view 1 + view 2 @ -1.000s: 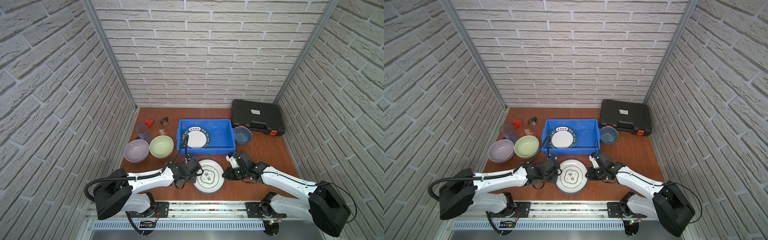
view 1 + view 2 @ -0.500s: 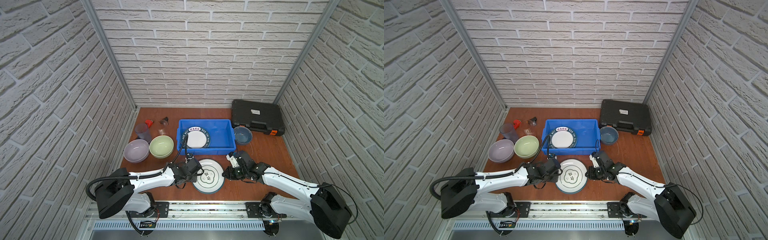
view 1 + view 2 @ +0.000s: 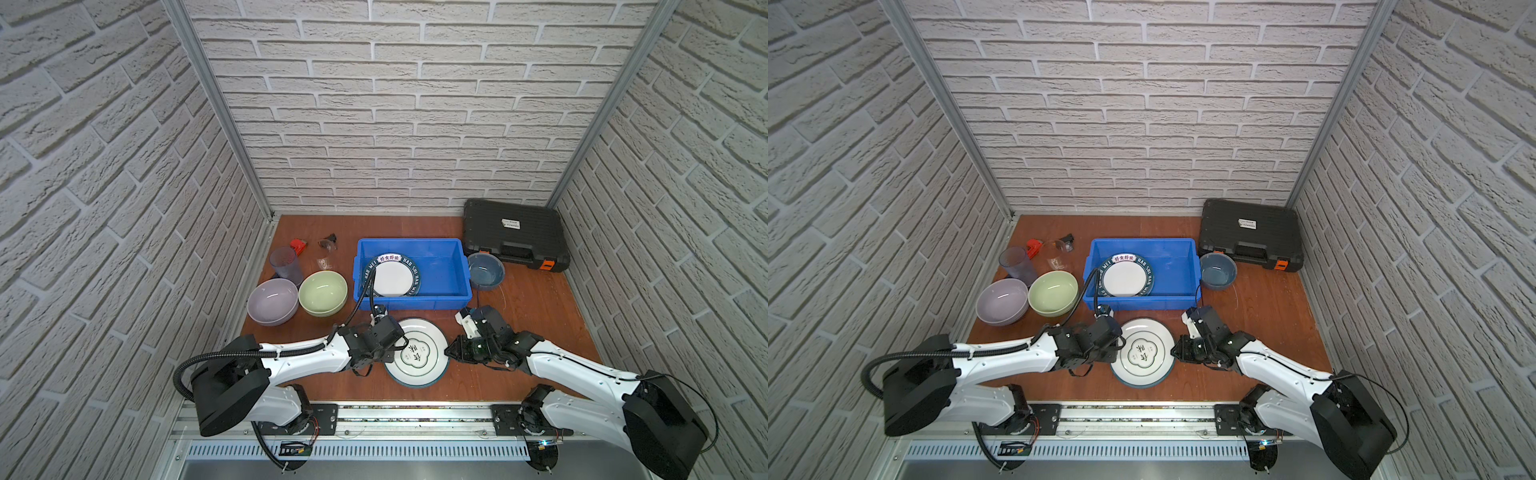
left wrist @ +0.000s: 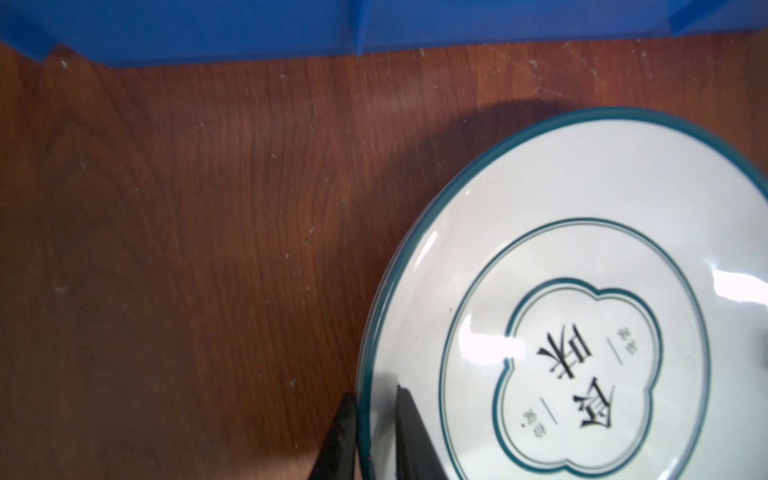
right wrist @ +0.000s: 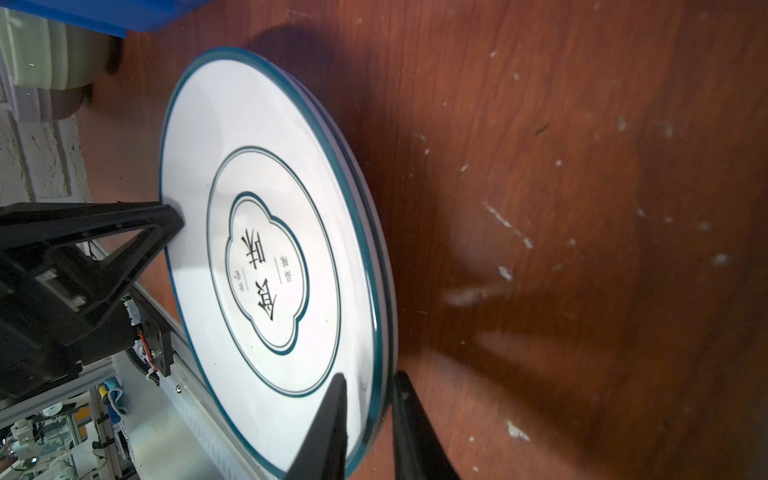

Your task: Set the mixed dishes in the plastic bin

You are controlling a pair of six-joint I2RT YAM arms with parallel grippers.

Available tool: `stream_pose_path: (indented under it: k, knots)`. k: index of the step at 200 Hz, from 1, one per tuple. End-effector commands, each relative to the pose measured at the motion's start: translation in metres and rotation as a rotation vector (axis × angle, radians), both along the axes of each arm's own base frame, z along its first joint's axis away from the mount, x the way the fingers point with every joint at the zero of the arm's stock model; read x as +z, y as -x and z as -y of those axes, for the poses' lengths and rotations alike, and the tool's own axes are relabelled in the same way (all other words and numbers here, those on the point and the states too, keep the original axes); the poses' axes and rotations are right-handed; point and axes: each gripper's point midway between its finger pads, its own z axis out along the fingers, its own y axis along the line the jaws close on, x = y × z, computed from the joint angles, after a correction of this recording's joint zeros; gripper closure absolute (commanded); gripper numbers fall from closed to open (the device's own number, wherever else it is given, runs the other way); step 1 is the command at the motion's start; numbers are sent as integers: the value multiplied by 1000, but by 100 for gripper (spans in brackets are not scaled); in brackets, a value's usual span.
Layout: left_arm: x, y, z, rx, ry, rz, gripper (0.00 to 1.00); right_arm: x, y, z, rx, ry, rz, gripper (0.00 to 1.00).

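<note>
A teal-rimmed white plate lies on the wooden table in front of the plastic bin, in both top views. My left gripper is shut on the plate's left rim, one finger above the rim and one below. My right gripper is shut on the opposite rim of the plate in the same way. A dark-rimmed white plate lies inside the bin. Outside the bin stand a lavender bowl, a pale green bowl, a dark blue bowl and a purple tumbler.
A black tool case with orange latches sits at the back right. A red tool and a clear glass on its side lie at the back left. Brick-patterned walls close in three sides. A metal rail runs along the table's front edge.
Both grippers' jaws have narrowed onto the plate's rim. The plate and both arms have stayed almost where they were.
</note>
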Motion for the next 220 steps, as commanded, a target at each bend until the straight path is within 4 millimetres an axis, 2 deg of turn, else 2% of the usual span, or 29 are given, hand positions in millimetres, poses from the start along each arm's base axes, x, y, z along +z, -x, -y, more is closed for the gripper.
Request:
stream_pose_path:
  k: [1,37,80,141,188,220]
  knots:
    - [-15,14,8,-46,12,-67,82,50,-15,-32,67,-190,146,79]
    - [-14,14,13,-55,27,-72,82,51,-15,-30,66,-182,147,79]
    - [-14,13,15,-57,27,-72,82,41,-11,-13,59,-52,113,78]
    - [-13,12,14,-53,19,-69,82,49,-8,10,57,102,110,73]
    - [-14,12,14,-55,13,-71,82,67,-9,14,54,122,131,69]
    - [-15,12,13,-54,10,-72,82,61,-8,18,44,146,117,70]
